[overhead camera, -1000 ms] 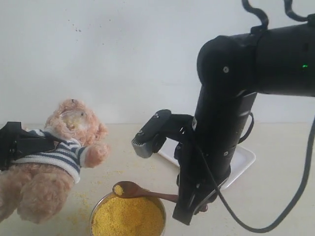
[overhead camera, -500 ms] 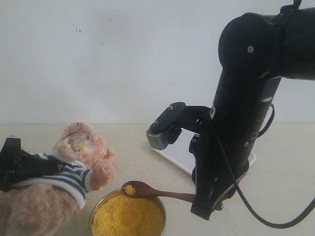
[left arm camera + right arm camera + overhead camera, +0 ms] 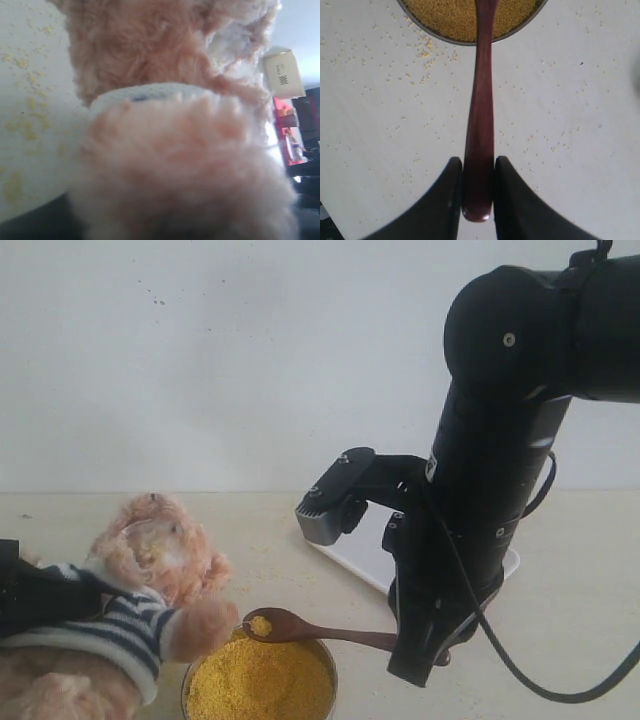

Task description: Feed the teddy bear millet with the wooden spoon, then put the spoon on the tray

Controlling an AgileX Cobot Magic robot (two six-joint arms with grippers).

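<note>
Clamped on the dark reddish-brown wooden spoon (image 3: 320, 632), the right claw (image 3: 478, 167) should carry its yellow millet (image 3: 262, 625) level toward ten o'clock, to the muzzle of the fuzzy light-brown teddy bear (image 3: 150, 555); the left claw (image 3: 45, 592) grips the bear.

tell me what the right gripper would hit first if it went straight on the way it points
Probably the table, just short of the metal bowl. The right gripper, shut on the wooden spoon, slants downward, though depth is unclear.

The teddy bear (image 3: 140, 590) runs off the exterior view at eight o'clock — legs partly unseen — and is only blurred fur and a bit of shirt in the left wrist view. The tray (image 3: 362, 560) sits mostly hidden behind the right arm (image 3: 500, 440); the metal bowl (image 3: 331, 672) is cut off at six o'clock.
</note>
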